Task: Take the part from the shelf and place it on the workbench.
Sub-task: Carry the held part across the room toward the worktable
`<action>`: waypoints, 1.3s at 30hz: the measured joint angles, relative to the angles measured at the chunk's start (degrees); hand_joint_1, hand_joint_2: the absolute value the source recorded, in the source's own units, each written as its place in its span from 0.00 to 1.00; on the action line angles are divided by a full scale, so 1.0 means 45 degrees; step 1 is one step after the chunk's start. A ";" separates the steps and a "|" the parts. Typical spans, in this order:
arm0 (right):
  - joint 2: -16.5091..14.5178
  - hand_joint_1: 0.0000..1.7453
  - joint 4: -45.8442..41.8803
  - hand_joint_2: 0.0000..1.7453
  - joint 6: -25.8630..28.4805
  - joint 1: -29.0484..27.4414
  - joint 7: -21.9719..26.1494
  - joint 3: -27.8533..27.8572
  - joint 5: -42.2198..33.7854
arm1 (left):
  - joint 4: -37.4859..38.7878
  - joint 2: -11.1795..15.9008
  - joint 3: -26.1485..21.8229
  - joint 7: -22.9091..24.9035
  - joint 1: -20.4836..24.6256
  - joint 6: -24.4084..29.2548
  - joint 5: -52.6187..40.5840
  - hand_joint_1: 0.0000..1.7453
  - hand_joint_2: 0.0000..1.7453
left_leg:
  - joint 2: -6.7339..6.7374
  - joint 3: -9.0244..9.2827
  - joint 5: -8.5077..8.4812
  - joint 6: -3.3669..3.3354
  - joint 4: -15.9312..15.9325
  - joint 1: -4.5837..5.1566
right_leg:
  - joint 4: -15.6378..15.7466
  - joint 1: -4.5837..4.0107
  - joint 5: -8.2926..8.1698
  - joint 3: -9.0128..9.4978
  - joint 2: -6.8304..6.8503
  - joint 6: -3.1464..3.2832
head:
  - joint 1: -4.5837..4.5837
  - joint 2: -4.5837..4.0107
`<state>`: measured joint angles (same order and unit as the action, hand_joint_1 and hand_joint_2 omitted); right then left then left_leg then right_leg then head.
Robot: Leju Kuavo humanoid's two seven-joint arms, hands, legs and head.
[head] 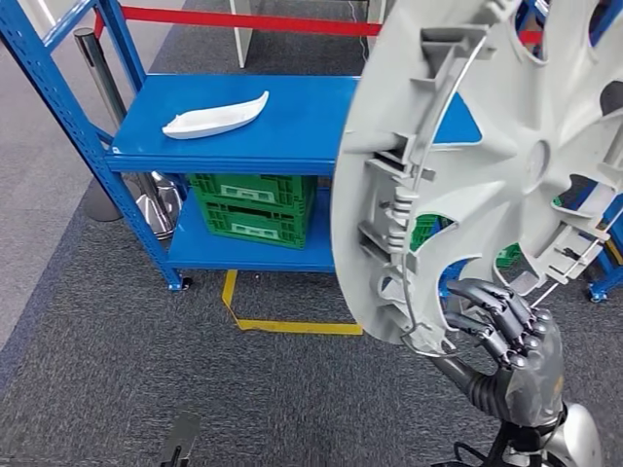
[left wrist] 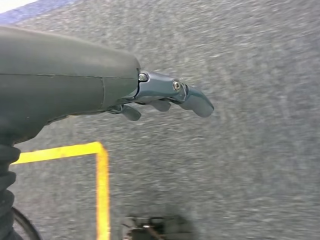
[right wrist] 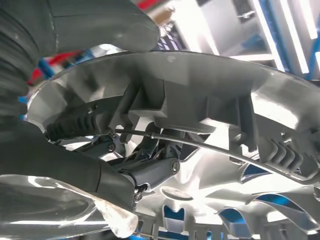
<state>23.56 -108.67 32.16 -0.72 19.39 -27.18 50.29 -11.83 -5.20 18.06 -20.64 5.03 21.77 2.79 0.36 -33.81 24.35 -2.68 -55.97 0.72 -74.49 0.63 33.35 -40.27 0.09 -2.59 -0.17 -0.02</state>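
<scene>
Part: a silver-grey wheel cover (head: 470, 165) held up on edge in front of the blue shelf (head: 294, 126), its ribbed back with clips and a wire ring facing the head camera; it hides the shelf's right side

Right robot hand: right robot hand (head: 514, 350) grips the wheel cover at its lower rim, dark fingers (head: 485, 297) curled over the edge from below; in the right wrist view the fingers (right wrist: 151, 170) reach in behind the wire ring, thumb on the other face of the rim

Left robot hand: left robot hand (left wrist: 166, 97) hangs above the grey carpet (left wrist: 245, 165), holding nothing; fingers stretched out close together, slightly bent at the tips

Shelf: two blue levels on a blue frame; a long white moulded piece (head: 215, 118) lies on the upper level, towards its left; two green crates stand stacked on the lower level

Floor: grey carpet with yellow tape (head: 290, 321) marking a corner just in front of the shelf; the same kind of yellow corner (left wrist: 94, 165) appears below the left robot hand

Background: a red barrier bar (head: 242, 19) runs behind the shelf; a chrome post (head: 103, 78) stands at its left end
</scene>
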 joint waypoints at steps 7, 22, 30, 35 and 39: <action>-0.0393 1.00 -0.0176 1.00 0.0529 -0.1007 0.0677 0.0673 -0.0551 | -0.0002 0.0067 -0.0235 -0.0274 0.0013 -0.0312 -0.0087 0.00 1.00 | -0.0279 -0.0884 -0.0787 0.0451 -0.0263 0.0009 | 0.4329 -0.0073 -0.0069 0.3446 -0.0352 0.0368 | -0.0026 0.0002; -0.1167 1.00 -0.0160 1.00 0.0415 -0.1175 0.1114 0.0728 -0.0516 | -0.0001 0.0085 -0.0214 -0.0208 -0.0047 -0.0072 -0.0694 0.00 1.00 | 0.0618 0.0546 0.0520 0.0367 -0.0240 0.0126 | 0.4156 -0.0164 -0.0772 0.2711 0.1286 0.0472 | -0.0076 0.0001; -0.1348 1.00 -0.0008 1.00 0.0265 -0.1063 0.1175 0.0591 -0.0535 | 0.0000 0.0102 -0.0215 -0.0186 -0.0118 0.0118 -0.0718 0.00 1.00 | -0.0399 0.0425 0.0276 0.0017 -0.0049 -0.0018 | 0.0501 -0.0045 0.0643 0.0736 0.0029 0.0176 | -0.0010 0.0000; -0.1397 1.00 0.0188 1.00 -0.0033 -0.0843 0.1190 0.0468 -0.0650 | 0.0000 0.0117 -0.0226 -0.0140 -0.0112 0.0167 -0.0603 0.00 1.00 | -0.1171 0.0204 0.0261 0.0203 -0.0327 -0.0015 | 0.3417 0.0158 -0.1076 0.1909 -0.1019 0.0182 | -0.0011 0.0000; -0.1459 1.00 0.0331 1.00 -0.0395 -0.0520 0.1274 0.0406 -0.0756 | 0.0001 0.0120 -0.0323 -0.0243 -0.0146 0.0230 -0.0353 0.00 1.00 | -0.1487 -0.0241 0.0197 0.0533 -0.0551 -0.0081 | 0.3726 0.0182 -0.1077 0.1928 -0.0832 0.0358 | -0.0028 0.0000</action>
<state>17.00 -107.18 30.39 -3.06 25.13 -25.35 46.89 -11.82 -4.66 16.61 -21.73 4.37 22.81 1.20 -6.33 -34.89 25.24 -0.29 -58.45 0.35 -57.73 1.45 28.50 -31.59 -3.65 -0.98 -0.30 -0.02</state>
